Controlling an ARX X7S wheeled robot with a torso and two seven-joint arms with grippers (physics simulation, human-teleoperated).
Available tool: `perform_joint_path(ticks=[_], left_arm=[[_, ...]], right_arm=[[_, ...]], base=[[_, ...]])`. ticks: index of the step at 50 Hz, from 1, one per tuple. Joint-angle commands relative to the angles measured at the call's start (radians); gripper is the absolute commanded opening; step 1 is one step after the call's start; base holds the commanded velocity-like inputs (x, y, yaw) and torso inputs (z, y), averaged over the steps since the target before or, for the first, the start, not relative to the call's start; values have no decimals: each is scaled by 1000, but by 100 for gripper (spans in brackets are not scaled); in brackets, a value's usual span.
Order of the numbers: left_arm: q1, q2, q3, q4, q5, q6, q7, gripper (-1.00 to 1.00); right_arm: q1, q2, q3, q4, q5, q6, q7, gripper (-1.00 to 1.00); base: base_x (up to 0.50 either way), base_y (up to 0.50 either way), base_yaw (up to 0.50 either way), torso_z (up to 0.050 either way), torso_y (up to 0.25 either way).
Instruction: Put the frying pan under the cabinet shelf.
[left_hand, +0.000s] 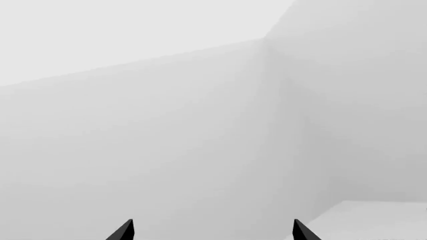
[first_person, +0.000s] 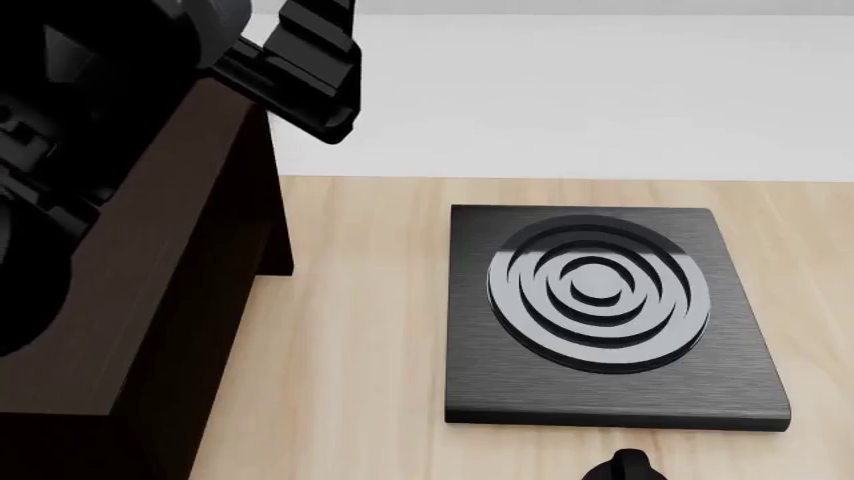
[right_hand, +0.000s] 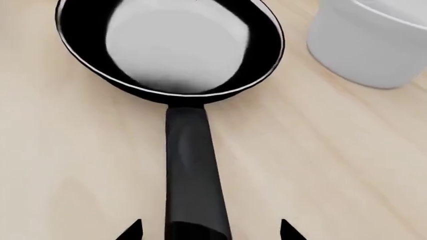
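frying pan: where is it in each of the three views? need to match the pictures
Head view: not in it; only the stove plate and cabinet shelf show.
Left wrist view: not in it; pale blank walls beyond open fingertips.
Right wrist view: frying pan fills the upper middle, its handle running down between the open right gripper tips, white bowl beside it.
Shared landmark: the light wooden tabletop, in the head and right wrist views.

A pale wooden worktop (first_person: 360, 330) carries everything. On it stand the dark brown cabinet shelf (first_person: 147, 300) and, apart from it, a square black stove plate (first_person: 747, 390). The frying pan (right_hand: 170, 50) lies flat on the wood near a white bowl (right_hand: 367, 45).
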Motion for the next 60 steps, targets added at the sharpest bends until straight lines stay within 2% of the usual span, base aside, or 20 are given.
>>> perform_joint_path(ticks=[1, 40, 41, 53, 60], left_arm=[[-6, 4, 13, -16, 1, 11, 0, 100], [-19, 1, 15, 17, -27, 0, -21, 100], [-22, 1, 14, 18, -28, -1, -21, 100], [-29, -3, 15, 16, -29, 9, -24, 100], [-38, -9, 11, 23, -35, 2, -26, 100]], right_arm=[[48, -12, -26, 116, -21, -42, -27, 100], [121, -32, -85, 267, -29, -49, -115, 100], [116, -34, -80, 252, -21, -48, -118, -100], [-15, -6, -20, -97, 55, 104, -40, -100], [-68, 5, 12, -225, 75, 136, -3, -100]], base=[[0, 0, 3, 0, 0], [5, -2, 3, 0, 0], [0, -3, 5, 0, 0], [1, 0, 1, 0, 0], [0, 0, 0, 0, 0]])
